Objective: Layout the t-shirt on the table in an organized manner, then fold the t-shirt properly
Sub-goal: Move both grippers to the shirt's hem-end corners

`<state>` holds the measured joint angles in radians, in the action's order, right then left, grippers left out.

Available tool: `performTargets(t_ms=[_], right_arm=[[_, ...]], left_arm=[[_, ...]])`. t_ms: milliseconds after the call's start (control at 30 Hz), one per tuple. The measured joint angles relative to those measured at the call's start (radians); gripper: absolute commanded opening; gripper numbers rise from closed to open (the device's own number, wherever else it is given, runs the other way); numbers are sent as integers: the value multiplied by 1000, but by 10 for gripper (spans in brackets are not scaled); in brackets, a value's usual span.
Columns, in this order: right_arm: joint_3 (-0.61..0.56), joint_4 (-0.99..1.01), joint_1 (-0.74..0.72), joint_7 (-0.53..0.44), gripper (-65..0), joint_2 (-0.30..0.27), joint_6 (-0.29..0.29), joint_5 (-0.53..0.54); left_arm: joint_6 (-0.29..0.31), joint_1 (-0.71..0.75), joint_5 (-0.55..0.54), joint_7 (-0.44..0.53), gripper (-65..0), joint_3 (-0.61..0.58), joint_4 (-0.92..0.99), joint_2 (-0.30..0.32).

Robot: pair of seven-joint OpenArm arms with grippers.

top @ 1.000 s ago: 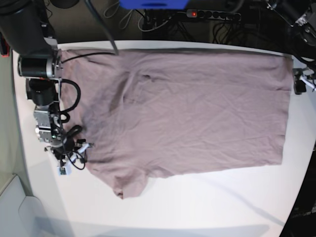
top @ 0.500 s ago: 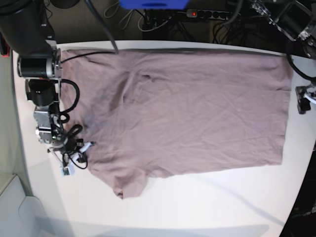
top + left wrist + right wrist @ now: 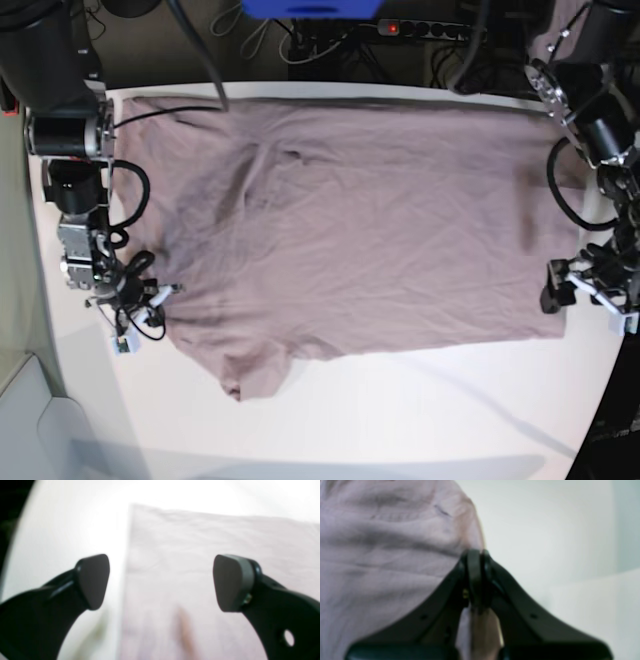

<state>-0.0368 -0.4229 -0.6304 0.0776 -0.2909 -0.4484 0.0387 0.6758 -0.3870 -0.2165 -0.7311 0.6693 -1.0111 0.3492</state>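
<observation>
We see the right claw [image 3: 475, 580] clamped on the shirt's [image 3: 380, 220] sleeve edge, while the left claw [image 3: 160, 582] hangs apart over its hem corner.

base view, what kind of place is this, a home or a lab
Most likely a robotics lab or test bench: a bare white table flanked by two robot arms, with a power strip and loose cables on the floor behind, and only a t-shirt laid out.
</observation>
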Motion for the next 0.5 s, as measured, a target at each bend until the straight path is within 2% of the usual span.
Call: performTargets(t_ms=[67, 200, 333, 500], right_arm=[[0, 0, 0, 3, -650, -2, 0, -1], [0, 0, 2, -2, -650, -5, 0, 1], [0, 0, 2, 4, -650, -17, 0, -1], [0, 0, 2, 3, -650, -19, 0, -1]], left_arm=[[-79, -33, -4, 90, -7, -64, 110, 14], [-176, -118, -5, 239, -6, -139, 355, 73], [-191, -158, 2, 391, -6, -211, 534, 124], [-193, -209, -5, 481, -6, -398, 636, 127]])
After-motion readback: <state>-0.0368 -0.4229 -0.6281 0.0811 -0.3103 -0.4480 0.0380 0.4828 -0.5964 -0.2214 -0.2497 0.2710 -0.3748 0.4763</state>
